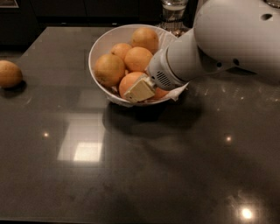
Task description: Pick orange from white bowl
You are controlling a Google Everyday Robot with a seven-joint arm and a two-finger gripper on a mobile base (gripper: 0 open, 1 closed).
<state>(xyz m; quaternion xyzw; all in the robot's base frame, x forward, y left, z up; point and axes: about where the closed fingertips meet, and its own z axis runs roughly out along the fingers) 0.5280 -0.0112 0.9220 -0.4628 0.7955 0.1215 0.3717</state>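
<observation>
The robot's gripper reaches in from the right over the near rim of the white bowl, which stands on the far middle of a dark polished table. The gripper rests against the nearest orange in the pile. Whether the tool is spread wide, narrowed or already clamped on fruit cannot be told from this angle, as the white arm hides most of it.

The target orange lies at the near edge of the bowl, touching a larger orange to its left and another just behind it. It looks firm and moderately heavy, with a slightly yielding peel that should not slip much. A hold across its widest middle, from either side, seems safest; a hold higher up could squeeze it out.

The fruit is close to round, so it has no real long axis, and its stem end cannot be made out. The bowl opens upward, with crumpled paper lining showing at its right edge.

A stray orange sits well apart at the far left, and a glass jar stands behind the bowl.
</observation>
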